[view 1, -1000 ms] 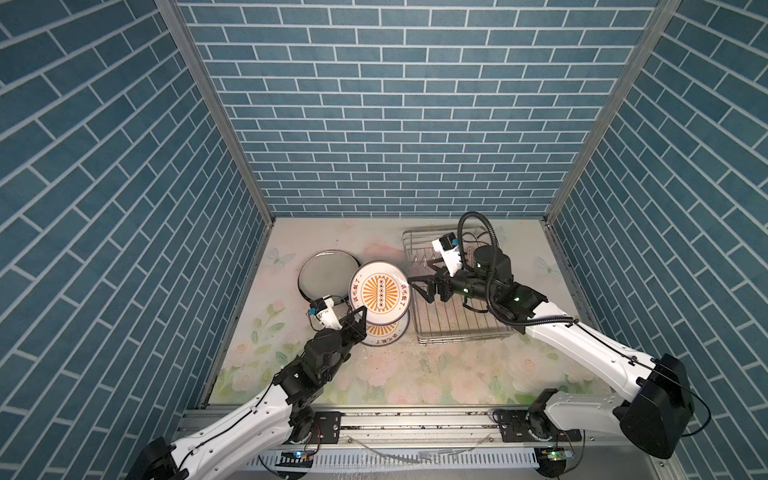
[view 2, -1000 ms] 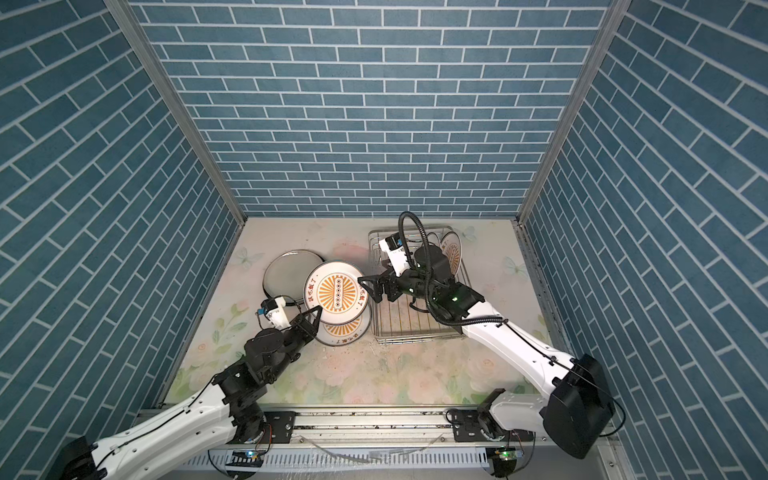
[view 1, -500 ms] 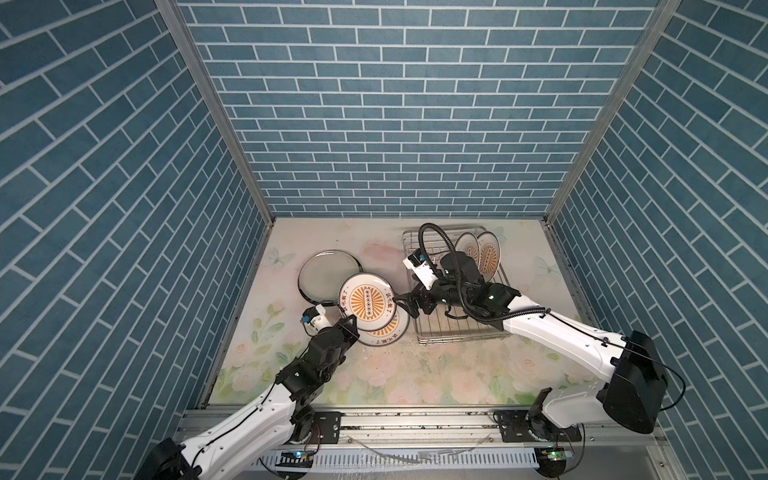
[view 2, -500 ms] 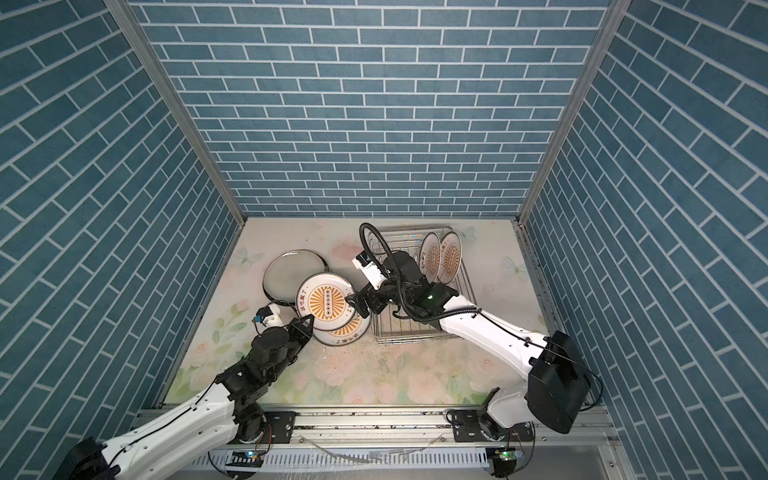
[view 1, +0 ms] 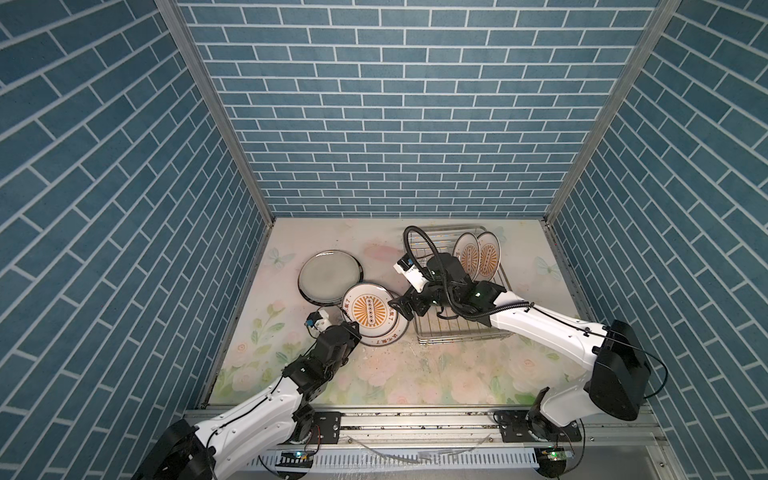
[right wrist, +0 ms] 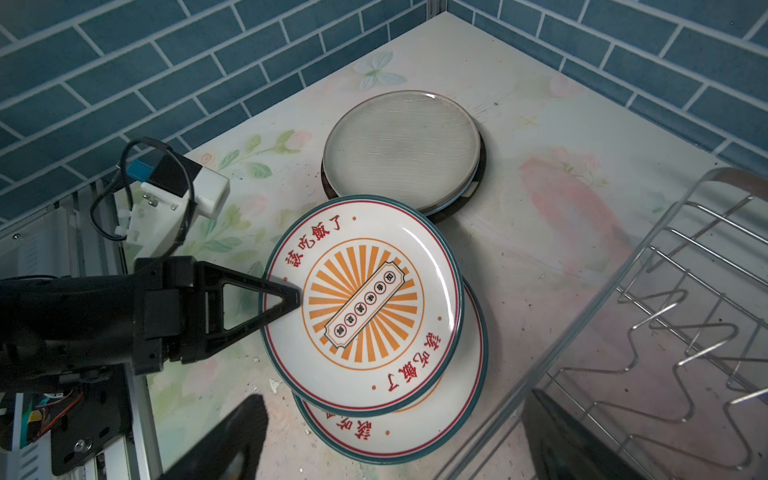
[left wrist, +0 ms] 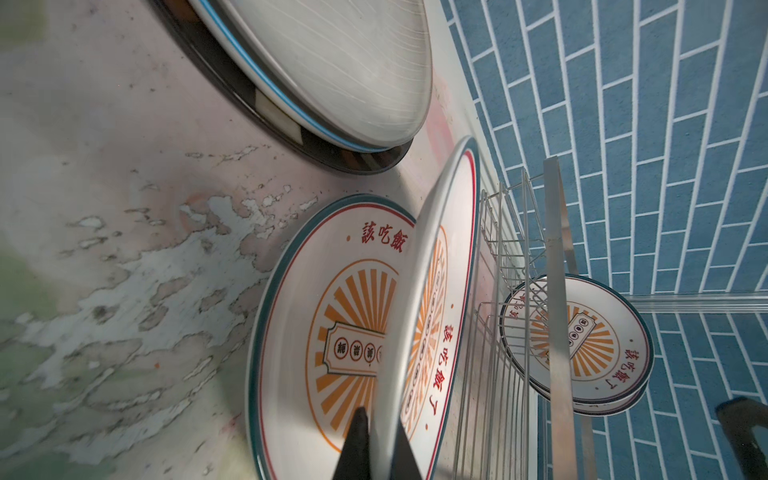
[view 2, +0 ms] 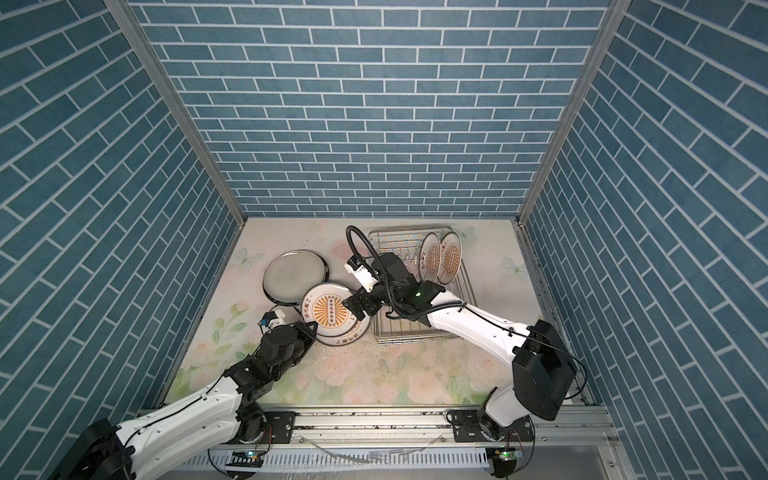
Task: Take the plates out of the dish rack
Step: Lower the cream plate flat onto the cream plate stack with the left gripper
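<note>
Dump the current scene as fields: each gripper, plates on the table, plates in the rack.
left gripper: shut on the rim of the held sunburst plate
held plate pose: tilted over a second sunburst plate lying on the table
right gripper: open, beside the held plate's rack-side edge, gripping nothing
grey plate: flat, atop a darker plate
dish rack: two upright sunburst plates at its far end

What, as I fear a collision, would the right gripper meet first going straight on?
Probably the rim of the upper sunburst plate that the left gripper pinches, though depth is unclear.
</note>
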{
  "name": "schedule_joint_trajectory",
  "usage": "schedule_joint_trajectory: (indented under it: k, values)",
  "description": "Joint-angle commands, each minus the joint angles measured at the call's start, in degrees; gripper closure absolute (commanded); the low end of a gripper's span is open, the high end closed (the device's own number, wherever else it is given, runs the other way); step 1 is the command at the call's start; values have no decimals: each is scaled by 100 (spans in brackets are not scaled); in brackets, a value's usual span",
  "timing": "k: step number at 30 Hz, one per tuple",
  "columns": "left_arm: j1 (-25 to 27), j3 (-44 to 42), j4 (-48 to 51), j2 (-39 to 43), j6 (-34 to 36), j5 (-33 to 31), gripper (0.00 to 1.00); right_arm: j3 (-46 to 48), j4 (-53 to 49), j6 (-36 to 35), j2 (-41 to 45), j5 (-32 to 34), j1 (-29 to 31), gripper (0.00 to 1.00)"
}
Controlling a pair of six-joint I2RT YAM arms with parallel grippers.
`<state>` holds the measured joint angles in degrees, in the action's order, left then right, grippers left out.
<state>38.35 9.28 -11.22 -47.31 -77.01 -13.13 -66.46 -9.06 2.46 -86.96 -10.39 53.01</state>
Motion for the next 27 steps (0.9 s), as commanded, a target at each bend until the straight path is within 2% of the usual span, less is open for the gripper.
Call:
schedule_joint_trajectory:
  k: [1, 9, 27]
  values:
    - [-47, 134, -69, -32, -147, 157, 100, -311, -215, -399, -254, 166, 154, 4]
    - [-193, 105, -371, -390, -288, 496, 100, -609, -397, -502, -716, 503, 288, 4]
    - [-339, 186, -39, -507, -529, 845, 99, -640, -380, -501, -808, 618, 297, 4]
